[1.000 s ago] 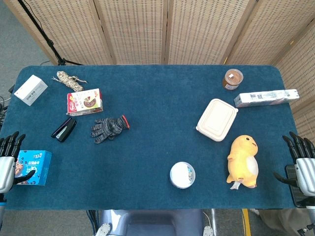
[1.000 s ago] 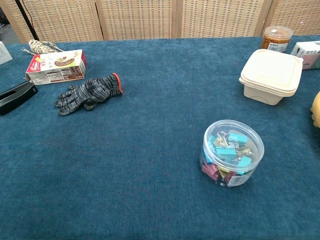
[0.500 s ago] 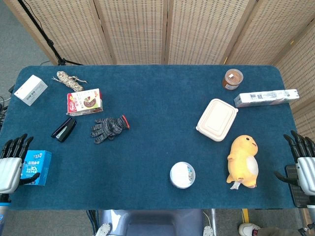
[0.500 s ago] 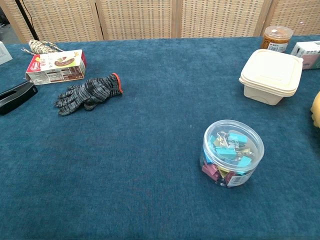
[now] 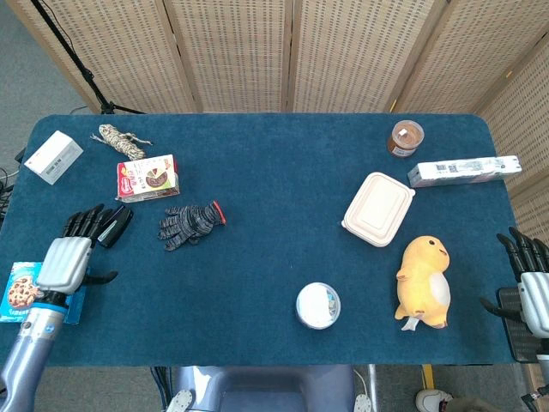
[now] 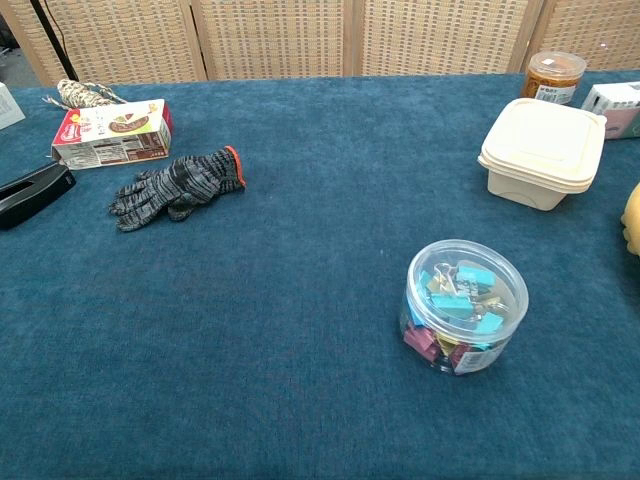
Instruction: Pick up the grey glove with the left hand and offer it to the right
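Note:
The grey glove (image 5: 190, 224) with an orange cuff lies flat on the blue table, left of centre; the chest view shows the glove (image 6: 176, 187) at upper left. My left hand (image 5: 72, 251) hovers open to the glove's left, fingers spread, over the black stapler (image 5: 112, 226). It holds nothing. My right hand (image 5: 532, 283) stays open at the table's right edge, far from the glove. Neither hand shows in the chest view.
A red snack box (image 5: 147, 178), a rope bundle (image 5: 119, 140) and a white box (image 5: 53, 157) lie behind the glove. A blue cookie box (image 5: 24, 292) sits at the left edge. A clip tub (image 5: 318, 305), a beige lunch box (image 5: 378, 209), a yellow plush (image 5: 424, 281), a jar (image 5: 406, 137) and a long box (image 5: 463, 170) occupy the right half.
My left hand has moved up and to the right from the table's left edge toward the stapler and glove, partly covering the cookie box. The right hand barely shifted.

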Controlling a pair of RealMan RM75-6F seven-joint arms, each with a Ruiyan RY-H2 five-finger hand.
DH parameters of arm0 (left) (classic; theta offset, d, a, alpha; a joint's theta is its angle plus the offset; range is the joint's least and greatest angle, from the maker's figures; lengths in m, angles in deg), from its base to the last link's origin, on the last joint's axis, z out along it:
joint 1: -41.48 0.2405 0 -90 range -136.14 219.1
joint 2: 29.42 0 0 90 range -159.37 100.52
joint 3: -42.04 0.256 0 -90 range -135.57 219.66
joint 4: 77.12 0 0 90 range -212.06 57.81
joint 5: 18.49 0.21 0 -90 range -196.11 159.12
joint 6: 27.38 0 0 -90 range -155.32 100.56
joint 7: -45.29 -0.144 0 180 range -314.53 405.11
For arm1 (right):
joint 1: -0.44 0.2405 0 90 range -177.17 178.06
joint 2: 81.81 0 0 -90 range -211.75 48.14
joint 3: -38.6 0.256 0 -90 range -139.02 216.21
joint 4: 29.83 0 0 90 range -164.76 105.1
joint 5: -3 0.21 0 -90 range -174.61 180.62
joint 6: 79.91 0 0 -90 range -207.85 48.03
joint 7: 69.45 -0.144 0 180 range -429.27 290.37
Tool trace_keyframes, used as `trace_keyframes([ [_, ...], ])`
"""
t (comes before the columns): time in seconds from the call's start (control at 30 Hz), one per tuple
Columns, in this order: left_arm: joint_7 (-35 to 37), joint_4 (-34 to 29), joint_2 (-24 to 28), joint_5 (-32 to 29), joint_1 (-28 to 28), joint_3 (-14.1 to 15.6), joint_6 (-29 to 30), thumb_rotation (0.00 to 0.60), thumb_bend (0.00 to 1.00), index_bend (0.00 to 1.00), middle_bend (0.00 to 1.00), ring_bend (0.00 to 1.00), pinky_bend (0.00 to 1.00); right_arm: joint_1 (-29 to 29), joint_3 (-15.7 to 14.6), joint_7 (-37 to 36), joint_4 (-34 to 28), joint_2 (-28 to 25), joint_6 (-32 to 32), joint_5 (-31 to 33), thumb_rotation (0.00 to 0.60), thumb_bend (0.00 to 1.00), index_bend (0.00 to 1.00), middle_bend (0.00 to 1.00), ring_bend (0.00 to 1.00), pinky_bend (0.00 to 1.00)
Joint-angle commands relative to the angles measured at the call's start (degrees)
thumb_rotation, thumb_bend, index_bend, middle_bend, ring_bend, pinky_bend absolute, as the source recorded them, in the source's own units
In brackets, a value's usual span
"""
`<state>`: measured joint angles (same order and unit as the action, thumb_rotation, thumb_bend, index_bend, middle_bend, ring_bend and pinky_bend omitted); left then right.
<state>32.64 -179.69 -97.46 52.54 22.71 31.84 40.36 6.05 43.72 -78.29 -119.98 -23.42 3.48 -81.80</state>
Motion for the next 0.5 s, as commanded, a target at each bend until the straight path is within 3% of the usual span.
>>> trace_keyframes([
  [0.03,-7.75,1.80,-6.21,-11.86,-8.23,-4.24,-7.74,0.600,0.00,0.00,0.00,0.00,0.00,0.10,0.05,-0.02,0.23,0.09,-0.30,0.28,0.600,0.00,0.03,0.00,0.00,0.00],
  [0.23,-12.89,11.43,-14.84,-21.09,-15.88,-6.14,-11.35,0.600,0.00,0.00,0.00,0.00,0.00,0.19,0.25,-0.71,0.82,0.17,-1.03,1.22,0.600,0.00,0.03,0.00,0.00,0.00],
  [0.5,-13.09,24.04,-23.01,-28.40,-23.30,-7.07,-18.72,0.600,0.00,0.00,0.00,0.00,0.06,0.45,0.87,-1.81,1.90,0.44,-2.19,2.99,0.600,0.00,0.03,0.00,0.00,0.00],
])
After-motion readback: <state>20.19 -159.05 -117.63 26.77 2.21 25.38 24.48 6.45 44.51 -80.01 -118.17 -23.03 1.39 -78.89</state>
